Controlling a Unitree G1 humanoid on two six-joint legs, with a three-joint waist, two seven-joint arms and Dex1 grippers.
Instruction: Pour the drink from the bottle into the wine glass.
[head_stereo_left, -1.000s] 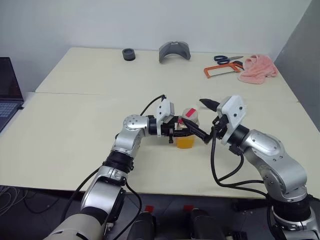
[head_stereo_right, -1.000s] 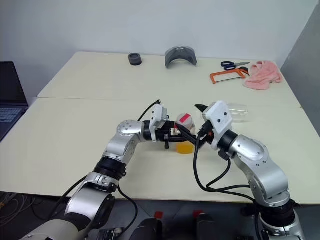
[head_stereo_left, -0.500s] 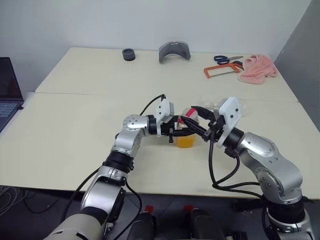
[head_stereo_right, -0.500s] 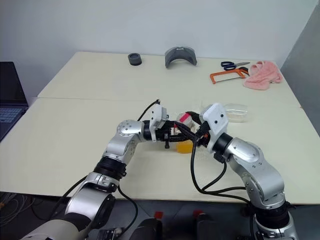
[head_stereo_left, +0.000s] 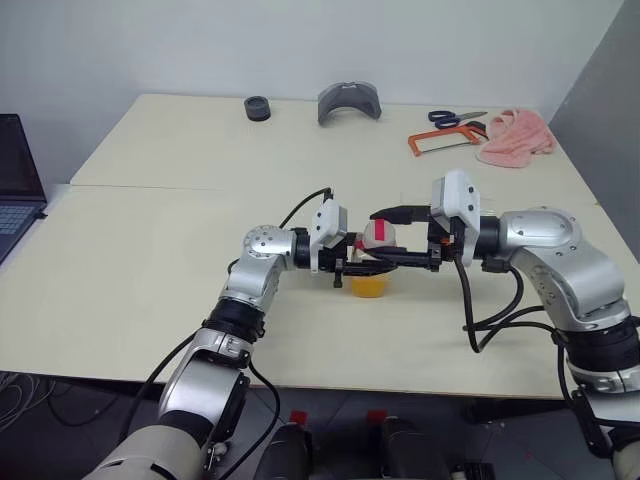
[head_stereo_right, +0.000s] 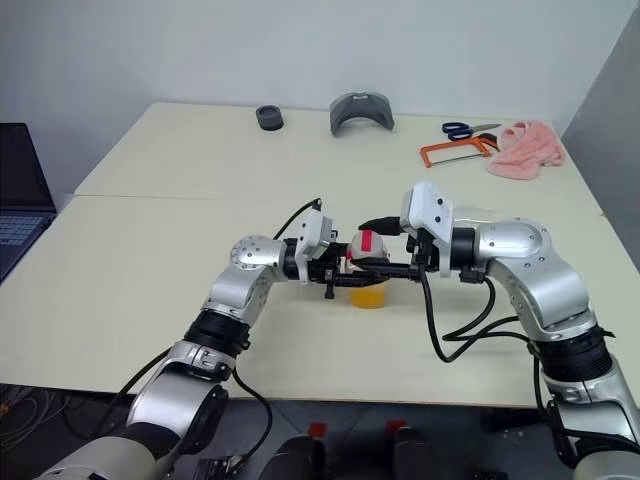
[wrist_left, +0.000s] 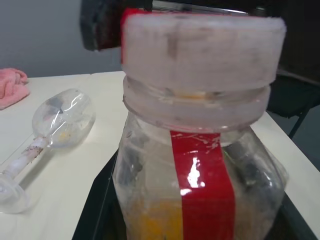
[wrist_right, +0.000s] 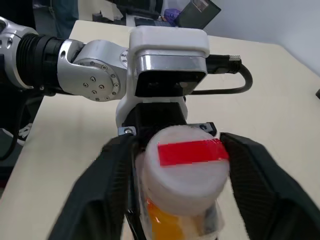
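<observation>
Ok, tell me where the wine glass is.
The wine glass lies on its side on the table, in the left wrist view beyond the bottle.

A red stripe is seen across the white cap (wrist_right: 186, 167) and down the clear bottle (wrist_left: 200, 180), with orange-yellow drink (head_stereo_left: 371, 286) showing at its base. The wine glass (wrist_left: 52, 125) is seen clear and colourless. At upper right of the head view a pink cloth (head_stereo_left: 515, 135), an orange hacksaw (head_stereo_left: 445, 142) and blue-handled scissors (head_stereo_left: 455, 118) are picked out on the pale cream table (head_stereo_left: 150, 250).
</observation>
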